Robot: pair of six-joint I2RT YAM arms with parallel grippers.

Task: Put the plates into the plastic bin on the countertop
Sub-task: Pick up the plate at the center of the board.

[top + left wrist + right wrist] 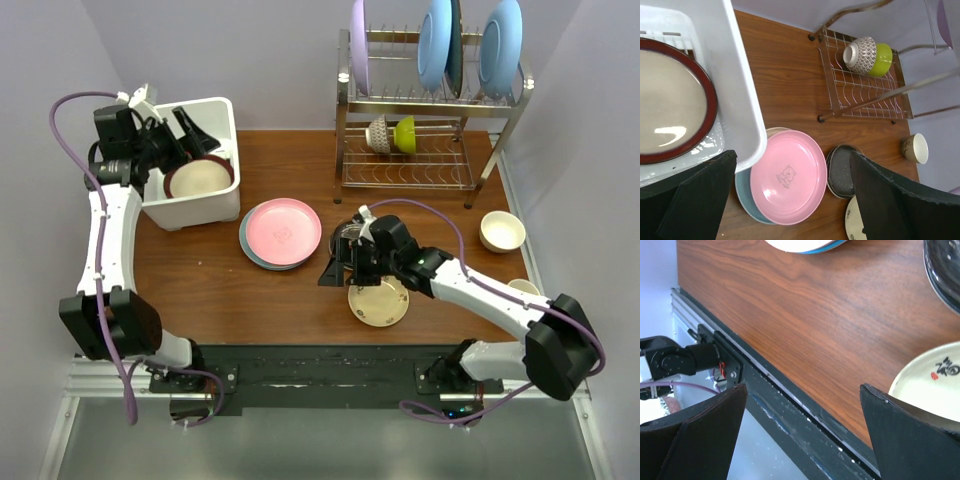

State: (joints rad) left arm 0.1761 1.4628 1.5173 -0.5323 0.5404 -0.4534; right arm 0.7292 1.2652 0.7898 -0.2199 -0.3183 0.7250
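With left gripper (792,154) and right gripper (802,390) spread empty, we should pinch the rim of the yellowish plate (378,302), well right of the plastic bin (200,210).

Reads as a robotics lab bay dressed up as a kitchen corner. Kitchen side: a wood-grain countertop (220,300), a two-tier steel wire rack (400,172) loaded with upright light-blue plates (435,45) and nested bowls (390,133), a white plastic bin (195,208), a pink plate (283,230) among others lying flat. Lab side: bare pale lilac panels (250,60) boxing the counter in on three sides, a left arm (105,240) and a right arm (480,290) bolted to a black base plate (320,365) on metal framing (85,378), purple cables (62,130) looping free.
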